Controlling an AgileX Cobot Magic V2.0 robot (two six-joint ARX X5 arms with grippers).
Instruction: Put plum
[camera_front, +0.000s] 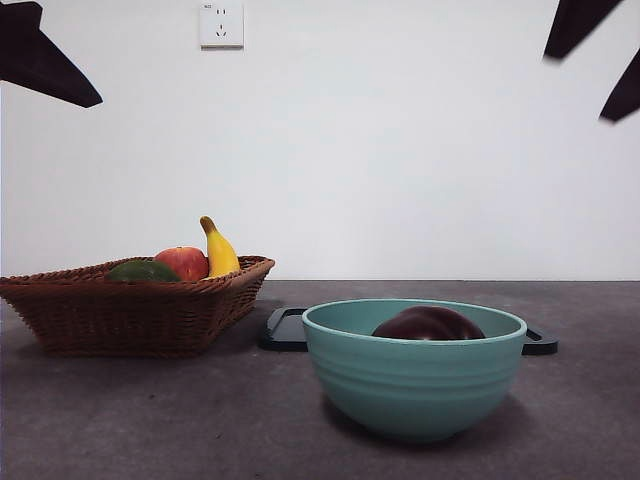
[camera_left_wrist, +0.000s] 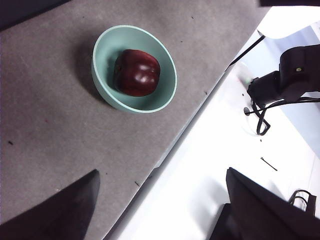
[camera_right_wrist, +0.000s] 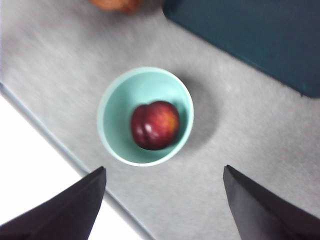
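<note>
One plum (camera_front: 428, 323) inside one teal bowl (camera_front: 413, 385), both claws (camera_left_wrist: 160, 200) (camera_right_wrist: 162, 200) wide, empty.

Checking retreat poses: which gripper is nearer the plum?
Right, as far as I can tell. The right gripper hangs above and well to the right of the plum in the bowl; the left gripper is off to one side.

a: the plum (camera_left_wrist: 137, 73) looks smooth and glossy, with bright highlights on its dark skin. the teal bowl (camera_front: 413, 385) is smooth with a soft sheen, faintly ridged outside.

b: the basket (camera_front: 130, 310) is woven wicker, rough. the table (camera_front: 150, 420) is matt grey, finely grainy. the apple (camera_front: 184, 263) and banana (camera_front: 219, 250) are smooth-skinned.
</note>
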